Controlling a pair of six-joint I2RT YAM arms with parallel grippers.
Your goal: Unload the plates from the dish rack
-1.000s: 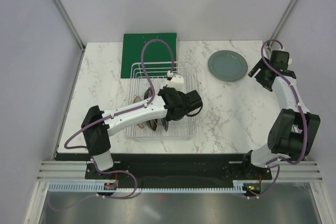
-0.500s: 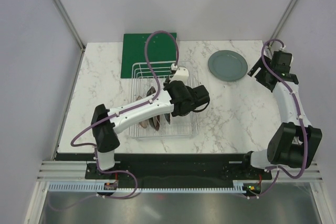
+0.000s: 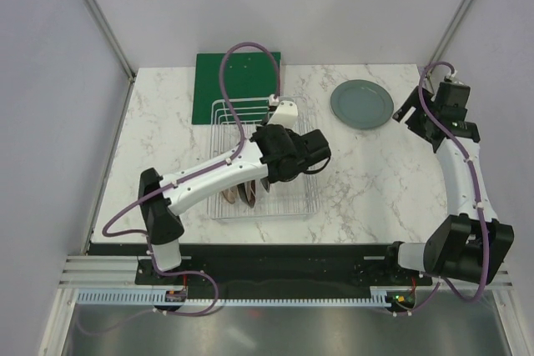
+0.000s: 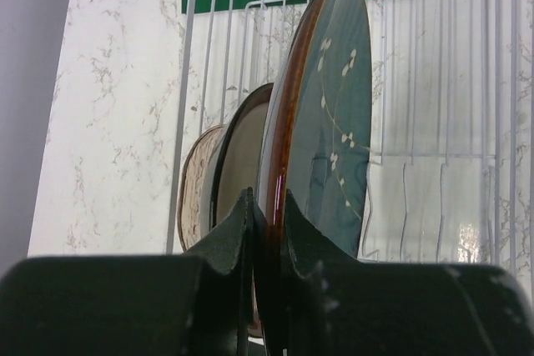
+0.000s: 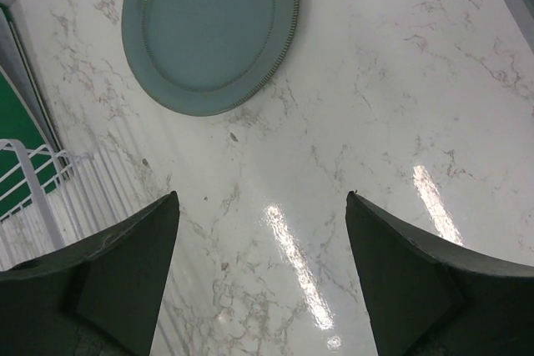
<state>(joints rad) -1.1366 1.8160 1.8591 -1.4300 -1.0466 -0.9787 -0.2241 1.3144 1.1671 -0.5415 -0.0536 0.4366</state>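
My left gripper (image 4: 267,206) is shut on the rim of the dark teal-grey plate (image 4: 334,122), which stands on edge in the white wire dish rack (image 4: 434,156). Behind it stand the maroon-rimmed plate (image 4: 242,164) and the brownish-pink plate (image 4: 196,198). In the top view the left gripper (image 3: 269,179) is over the rack (image 3: 292,206), and the wrist hides most of the teal plate. The pale grey-green plate (image 3: 361,103) lies flat on the table at the back right. My right gripper (image 3: 410,112) is open and empty beside it, above the marble (image 5: 263,202).
A flat green board (image 3: 236,87) lies behind the rack against the back of the table. The grey-green plate (image 5: 209,31) shows at the top left of the right wrist view, and a rack corner (image 5: 33,181) shows at its left edge. Walls close in on both sides.
My left wrist has risen a little over the rack, still gripping the teal plate. My right arm has stretched out, its gripper staying beside the grey-green plate.
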